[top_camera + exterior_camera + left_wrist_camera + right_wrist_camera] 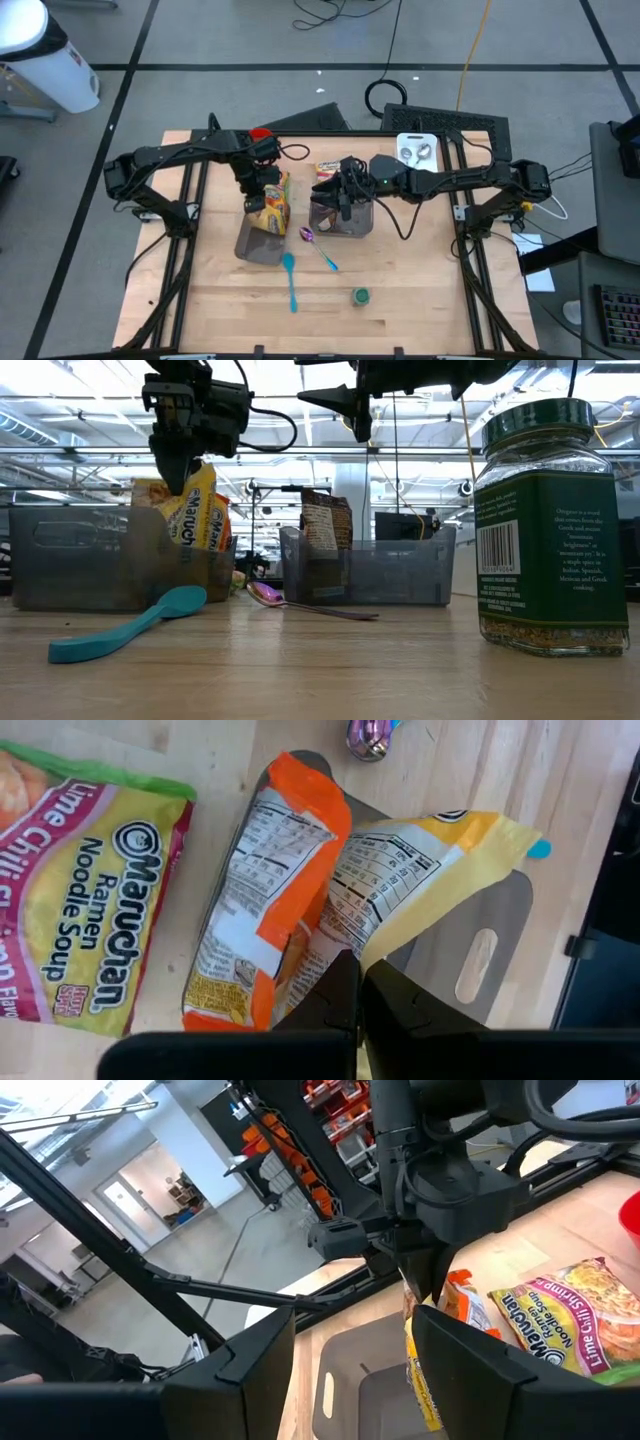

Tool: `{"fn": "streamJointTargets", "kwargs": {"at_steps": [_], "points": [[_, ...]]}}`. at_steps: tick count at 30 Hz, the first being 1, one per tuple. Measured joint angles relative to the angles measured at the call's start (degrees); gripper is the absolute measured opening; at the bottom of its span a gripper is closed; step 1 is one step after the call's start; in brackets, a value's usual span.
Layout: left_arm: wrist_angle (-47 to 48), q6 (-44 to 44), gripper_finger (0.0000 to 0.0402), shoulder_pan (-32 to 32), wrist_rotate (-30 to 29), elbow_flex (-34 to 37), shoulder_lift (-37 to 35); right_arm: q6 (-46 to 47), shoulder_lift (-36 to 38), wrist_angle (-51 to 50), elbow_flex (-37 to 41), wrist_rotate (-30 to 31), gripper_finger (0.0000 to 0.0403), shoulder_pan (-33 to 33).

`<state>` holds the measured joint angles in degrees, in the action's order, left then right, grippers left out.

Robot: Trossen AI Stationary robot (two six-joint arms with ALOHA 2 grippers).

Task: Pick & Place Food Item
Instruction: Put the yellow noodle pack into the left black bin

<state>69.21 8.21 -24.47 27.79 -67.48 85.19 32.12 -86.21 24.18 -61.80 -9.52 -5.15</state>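
My left gripper (258, 185) is shut on a yellow ramen packet (420, 880) at the far end of the left grey bin (260, 243). An orange packet (270, 900) leans beside it in the bin. A lime-and-pink ramen packet (90, 910) lies on the wood next to the bin. My right gripper (350, 1370) is open and empty above the right grey bin (345, 218). In that bin a brown packet (325, 525) stands upright. My left gripper pinches the yellow packet's upper edge (372, 948) between its two fingers. The fingers come from above, pointing down. The packet hangs upright below them (195, 510), its lower part inside the left bin beside the orange packet.
A purple spoon (318, 246) and a teal spoon (290, 280) lie on the wood in front of the bins. A green-lidded spice jar (360, 296) stands nearer the front edge. A red object (260, 133) and a white tray (417, 150) sit at the far edge.
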Motion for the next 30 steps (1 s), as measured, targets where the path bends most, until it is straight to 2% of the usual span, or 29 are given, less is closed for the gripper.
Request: {"fn": "streamJointTargets", "kwargs": {"at_steps": [9,21,30], "points": [[-1.16,-1.25,0.0007,0.59,-0.20,-0.07,3.77,-0.02,0.00,-0.10,0.00,-1.27,0.0196,0.00],[-2.36,-2.37,0.0020,0.48,-0.25,-0.07,4.11,-0.45,0.00,-0.44,0.00,-1.26,0.0196,0.00],[-2.06,-1.42,0.0021,0.48,2.97,-0.50,4.11,-0.83,0.00,-0.48,0.00,-1.26,0.0196,0.00]]}}
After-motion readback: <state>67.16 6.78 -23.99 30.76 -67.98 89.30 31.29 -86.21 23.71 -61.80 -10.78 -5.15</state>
